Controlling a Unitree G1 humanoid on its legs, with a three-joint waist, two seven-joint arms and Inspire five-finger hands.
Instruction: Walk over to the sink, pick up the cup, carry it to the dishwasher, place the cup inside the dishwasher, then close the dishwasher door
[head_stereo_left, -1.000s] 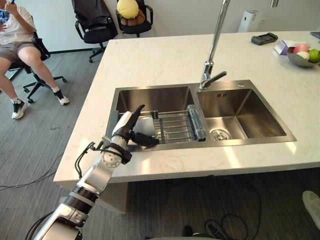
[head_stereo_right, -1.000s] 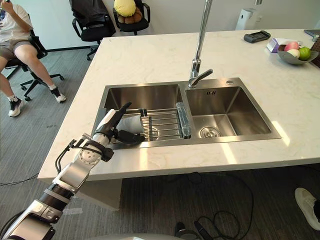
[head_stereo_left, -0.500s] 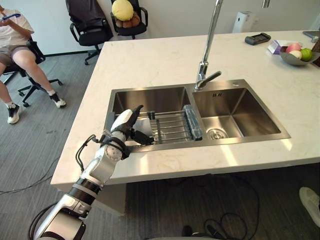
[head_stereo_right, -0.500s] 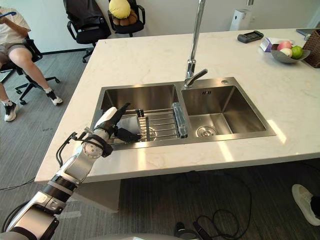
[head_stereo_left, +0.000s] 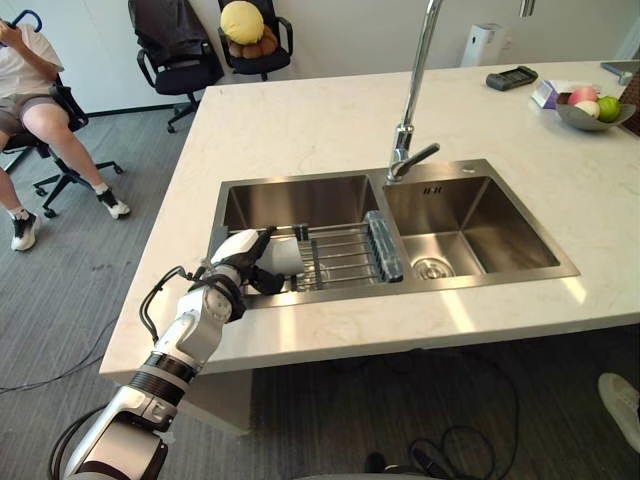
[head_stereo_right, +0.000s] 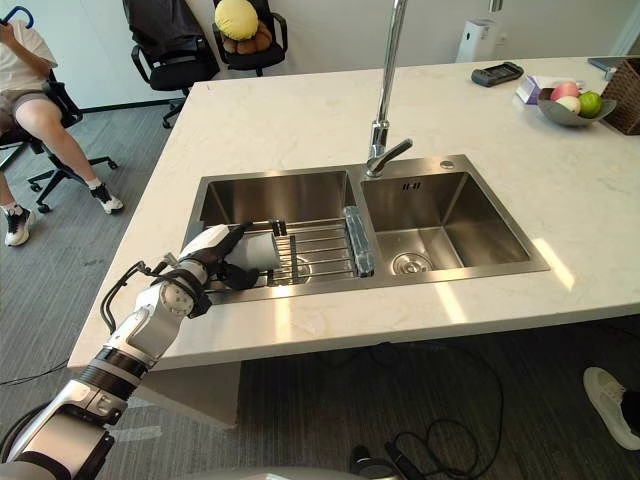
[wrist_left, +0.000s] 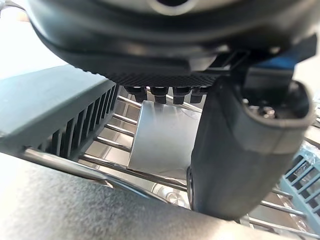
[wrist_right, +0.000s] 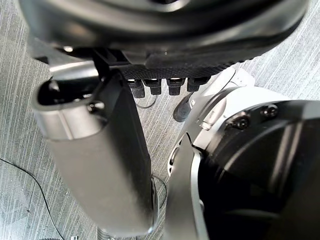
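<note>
Station: pale stone counter (head_stereo_left: 300, 120) with a double steel sink (head_stereo_left: 450, 288) set into it. A tall faucet (head_stereo_left: 412, 110) is noted at 12 o'clock of the divider between the basins, its lever turned toward 2 o'clock.

A wire rack (head_stereo_left: 345, 258) is laid across the left basin, over its 6 o'clock half. The cup (head_stereo_left: 287, 254), pale and cylindrical, is seen lying on its side on the bars at the rack's 9 o'clock end.

The left hand (head_stereo_left: 238, 262) is reached over the sink's 7 o'clock rim into the left basin. Its fingers (head_stereo_left: 262, 237) are held straight and spread away from the thumb (wrist_left: 240, 145), not closed. The cup is bracketed between them, with the fingers over its upper side and the thumb at its 6 o'clock side. Whether any finger is touching the cup cannot be told.

The right hand (wrist_right: 95, 160) is recorded in its own wrist view, hung over grey carpet (wrist_right: 25, 125), fingers relaxed and nothing held.

Surroundings: a fruit bowl (head_stereo_left: 595, 112) is set at the counter's 2 o'clock corner, with a dark handset (head_stereo_left: 512, 77) at 1 o'clock. A white appliance (head_stereo_left: 478, 45) is seen just beyond the counter's far edge. A seated person (head_stereo_left: 35, 90) is noted at 10 o'clock. Two office chairs (head_stereo_left: 170, 50) are placed at 11 o'clock, one loaded with a yellow cushion (head_stereo_left: 243, 20).
</note>
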